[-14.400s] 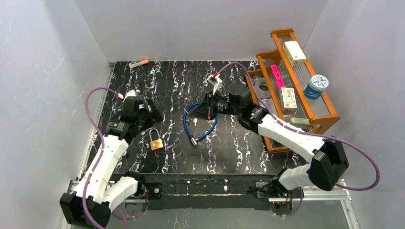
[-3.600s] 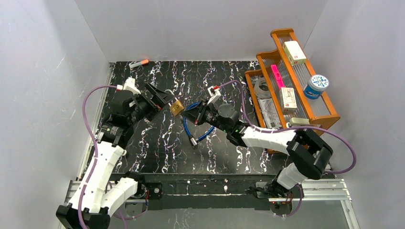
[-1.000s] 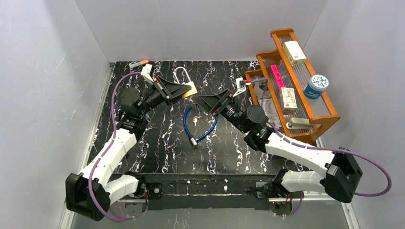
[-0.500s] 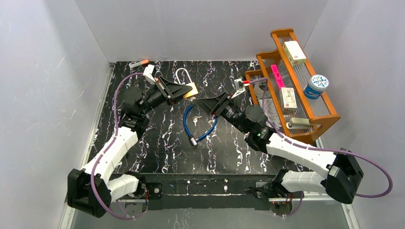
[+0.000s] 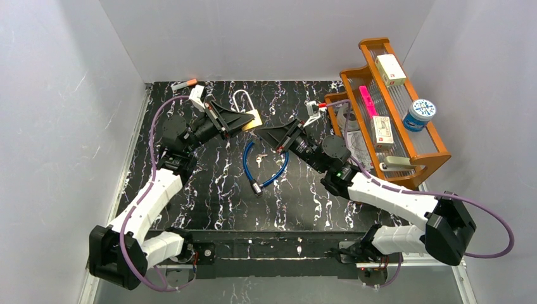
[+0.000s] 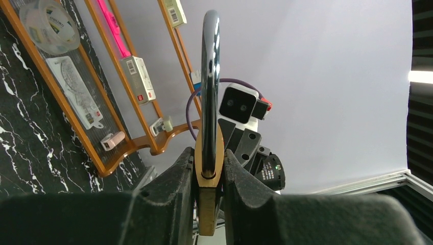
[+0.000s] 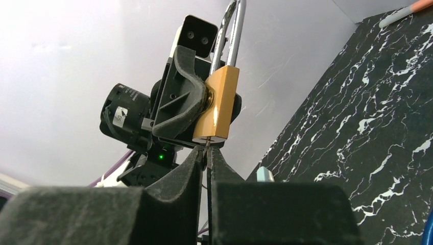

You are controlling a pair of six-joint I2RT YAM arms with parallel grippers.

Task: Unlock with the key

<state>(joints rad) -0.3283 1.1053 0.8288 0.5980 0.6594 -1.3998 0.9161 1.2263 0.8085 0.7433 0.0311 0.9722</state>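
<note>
My left gripper (image 5: 238,121) holds a brass padlock (image 5: 249,118) up in the air above the black marbled table, jaws shut on its body, steel shackle (image 5: 239,99) pointing to the back. In the left wrist view the padlock (image 6: 208,200) sits squeezed between both fingers. My right gripper (image 5: 266,132) comes in from the right, its tips right at the padlock's bottom face. In the right wrist view the fingers are shut on a thin key (image 7: 208,149), whose tip touches the keyhole in the padlock (image 7: 217,104).
A blue cable lock (image 5: 277,171) with a small key bunch lies on the table below the grippers. A wooden rack (image 5: 435,156) with boxes, a tape roll and a pink item stands at the right. An orange-capped marker (image 5: 184,83) lies at the back left.
My right gripper's jaws have stayed shut on the key, and it has edged left toward the padlock. The left arm has gripped the padlock and lifted it off the table.
</note>
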